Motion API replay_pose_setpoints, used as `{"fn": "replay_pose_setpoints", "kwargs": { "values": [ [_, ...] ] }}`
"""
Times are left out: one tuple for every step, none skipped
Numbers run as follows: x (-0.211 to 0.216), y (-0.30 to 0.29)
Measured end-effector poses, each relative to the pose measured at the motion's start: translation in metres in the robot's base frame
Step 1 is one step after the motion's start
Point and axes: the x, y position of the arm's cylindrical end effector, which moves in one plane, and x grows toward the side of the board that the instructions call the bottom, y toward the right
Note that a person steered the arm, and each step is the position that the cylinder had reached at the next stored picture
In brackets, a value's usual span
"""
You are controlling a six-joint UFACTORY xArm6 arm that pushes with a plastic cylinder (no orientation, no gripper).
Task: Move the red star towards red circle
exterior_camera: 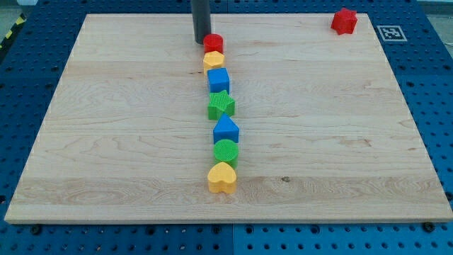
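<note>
The red star (345,20) lies at the view's top right corner of the wooden board (106,142). The red circle (214,42) sits near the top middle, at the head of a column of blocks. My tip (202,41) stands just left of the red circle, touching or nearly touching it, and far to the left of the red star.
Below the red circle runs a column: a yellow block (214,61), a blue cube (219,79), a green star (221,105), a blue block (226,130), a green circle (226,151) and a yellow heart (222,178). A blue pegboard table surrounds the board.
</note>
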Motion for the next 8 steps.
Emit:
{"fn": "replay_pose_setpoints", "kwargs": {
  "values": [
    [0.003,0.009],
    [-0.001,0.042],
    [0.010,0.097],
    [0.027,0.166],
    [0.027,0.245],
    [0.017,0.320],
    [-0.010,0.370],
    [-0.063,0.380]
  ]
}}
